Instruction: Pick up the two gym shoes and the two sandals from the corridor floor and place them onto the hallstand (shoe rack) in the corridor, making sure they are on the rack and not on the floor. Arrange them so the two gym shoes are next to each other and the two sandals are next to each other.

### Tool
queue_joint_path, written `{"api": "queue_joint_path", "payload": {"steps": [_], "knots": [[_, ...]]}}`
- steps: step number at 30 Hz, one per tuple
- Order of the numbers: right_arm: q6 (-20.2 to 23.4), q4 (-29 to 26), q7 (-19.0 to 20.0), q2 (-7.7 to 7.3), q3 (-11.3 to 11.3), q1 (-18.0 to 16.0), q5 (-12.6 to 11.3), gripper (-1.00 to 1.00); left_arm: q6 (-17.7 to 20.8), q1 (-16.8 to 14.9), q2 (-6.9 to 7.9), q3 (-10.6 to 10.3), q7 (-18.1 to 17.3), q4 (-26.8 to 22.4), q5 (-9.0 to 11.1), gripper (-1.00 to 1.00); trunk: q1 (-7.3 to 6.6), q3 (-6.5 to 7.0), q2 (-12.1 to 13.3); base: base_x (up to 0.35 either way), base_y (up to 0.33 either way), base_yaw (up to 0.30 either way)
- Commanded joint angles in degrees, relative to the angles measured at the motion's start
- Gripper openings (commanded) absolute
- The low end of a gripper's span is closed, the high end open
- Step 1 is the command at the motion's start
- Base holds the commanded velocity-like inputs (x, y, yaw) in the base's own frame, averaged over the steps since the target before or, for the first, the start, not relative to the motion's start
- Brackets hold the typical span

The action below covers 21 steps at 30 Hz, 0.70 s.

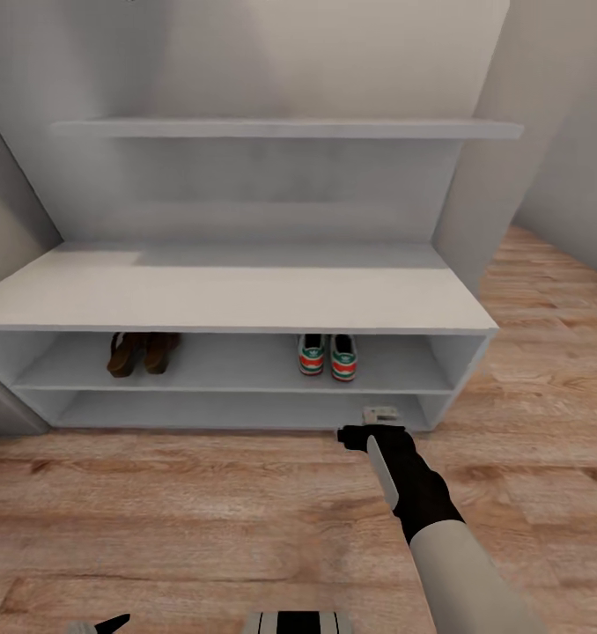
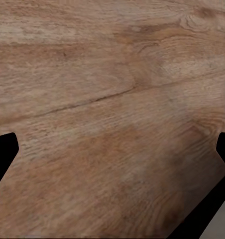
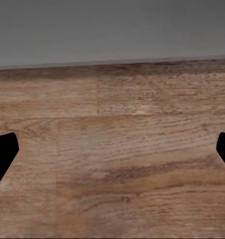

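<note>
Gym shoes (image 1: 327, 355) sit side by side on the bench's (image 1: 237, 299) upper shelf row, sandals (image 1: 142, 352) paired further left (heels outward). Right tool (image 1: 371, 431) hovers empty, fingers spread, above the floor (image 1: 202, 519); left tool (image 2: 112, 189) likewise gapes.

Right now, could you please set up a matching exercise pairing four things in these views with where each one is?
Things:
1. sandals
2. gym shoes
3. right gripper
4. wall shelf

Places:
A. right part of the hallstand's upper shelf row
B. above the bench top
C. left part of the upper shelf row
D. low over the corridor floor, in front of the hallstand's bottom row

Pairs: 1-C, 2-A, 3-D, 4-B
</note>
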Motion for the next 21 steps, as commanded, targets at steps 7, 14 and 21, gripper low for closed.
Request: {"api": "queue_joint_path", "payload": {"steps": [7, 14, 21], "knots": [[0.2, 0.0, -0.3, 0.01, 0.0, 0.0, -0.3, 1.00, -0.4, 0.0, 0.00, 0.1, -0.3, 0.1, 0.0, 1.00, -0.04, -0.04, 0.0, -0.089, 0.000, 0.000], [0.2, 0.1, -0.2, 0.01, 0.1, 0.0, -0.3, 1.00, -0.3, 0.0, 0.00, 0.1, -0.3, 0.1, 0.0, 1.00, -0.04, -0.04, 0.0, -0.007, 0.000, 0.000], [0.2, 0.2, -0.2, 0.01, 0.1, 0.0, -0.3, 1.00, -0.2, 0.0, 0.03, 0.1, -0.3, 0.1, 0.0, 1.00, -0.17, 1.07, 0.0, 0.000, 0.000, 0.000]]}}
